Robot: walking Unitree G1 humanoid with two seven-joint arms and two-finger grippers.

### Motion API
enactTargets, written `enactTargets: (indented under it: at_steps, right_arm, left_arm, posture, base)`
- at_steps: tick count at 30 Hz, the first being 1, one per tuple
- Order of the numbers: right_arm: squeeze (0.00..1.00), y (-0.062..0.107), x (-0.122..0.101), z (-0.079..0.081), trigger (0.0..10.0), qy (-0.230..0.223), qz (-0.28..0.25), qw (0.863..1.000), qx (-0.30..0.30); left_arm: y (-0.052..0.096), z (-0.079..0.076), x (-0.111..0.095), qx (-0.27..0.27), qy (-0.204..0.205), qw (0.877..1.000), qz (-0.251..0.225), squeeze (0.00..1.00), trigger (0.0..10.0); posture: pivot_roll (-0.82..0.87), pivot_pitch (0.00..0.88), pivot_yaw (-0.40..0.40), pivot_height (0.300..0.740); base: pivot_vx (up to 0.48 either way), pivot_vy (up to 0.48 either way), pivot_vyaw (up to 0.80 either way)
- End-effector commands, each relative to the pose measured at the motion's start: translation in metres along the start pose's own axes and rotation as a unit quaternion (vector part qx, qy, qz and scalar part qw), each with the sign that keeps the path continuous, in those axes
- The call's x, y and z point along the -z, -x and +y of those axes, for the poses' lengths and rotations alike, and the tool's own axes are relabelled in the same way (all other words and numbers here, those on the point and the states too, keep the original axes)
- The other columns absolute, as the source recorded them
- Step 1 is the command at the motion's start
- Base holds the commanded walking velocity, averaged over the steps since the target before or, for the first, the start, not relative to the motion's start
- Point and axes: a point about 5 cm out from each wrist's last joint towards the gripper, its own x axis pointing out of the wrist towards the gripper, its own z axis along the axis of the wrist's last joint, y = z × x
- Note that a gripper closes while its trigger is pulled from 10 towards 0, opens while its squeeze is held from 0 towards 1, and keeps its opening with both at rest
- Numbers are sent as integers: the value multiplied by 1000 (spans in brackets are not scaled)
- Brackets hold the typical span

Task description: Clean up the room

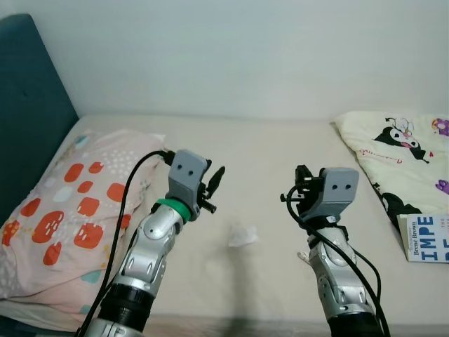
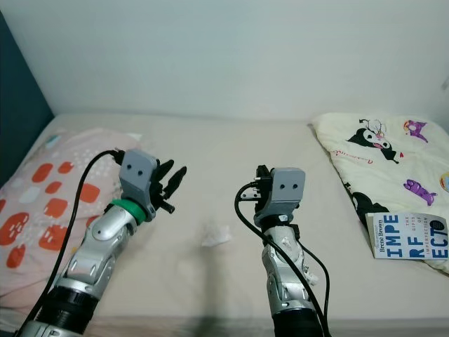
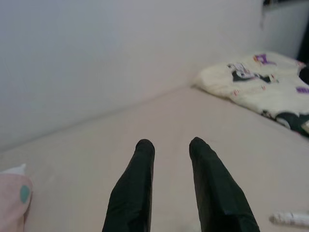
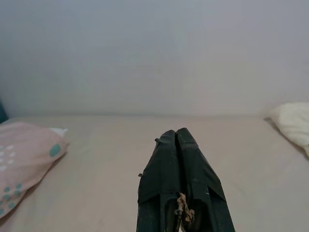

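A crumpled white tissue [image 1: 242, 236] lies on the beige bed sheet [image 1: 266, 147], between my two raised arms. My left gripper [image 1: 216, 184] hovers over the sheet just left of the tissue; in the left wrist view its fingers [image 3: 140, 183] stand apart with nothing between them. My right gripper [image 1: 299, 184] is held up to the right of the tissue, and its fingers [image 4: 166, 159] are pressed together, holding nothing. A book [image 1: 428, 237] with a white and blue cover lies at the bed's right edge.
A pink pillow [image 1: 70, 203] with red patches lies at the left, against a dark teal headboard [image 1: 28, 105]. A cream blanket [image 1: 403, 151] with cartoon prints is bunched at the back right, partly under the book. A pale wall runs behind the bed.
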Motion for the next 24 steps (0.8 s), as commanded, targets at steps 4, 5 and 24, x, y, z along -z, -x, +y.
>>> enactTargets:
  at_steps: [4, 5, 24]
  right_arm:
    - [0, 4, 8, -4, 10000, -14, 22, 1000, 16]
    - [0, 5, 9, -4, 10000, -14, 24, 999, 15]
    - [0, 6, 10, -5, 10000, -19, 26, 999, 16]
  left_arm:
    - [4, -5, 14, 11, -11, 1000, 25, 0, 10000]
    - [4, -5, 15, 11, -12, 1000, 27, 0, 10000]
    - [5, -6, 22, 13, -21, 999, 41, 0, 10000]
  posture:
    - [-63, 15, 39, 735]
    - [-63, 15, 39, 730]
    - [-62, 23, 38, 650]
  base:
    - [0, 0, 0]
    - [0, 0, 0]
    - [0, 0, 0]
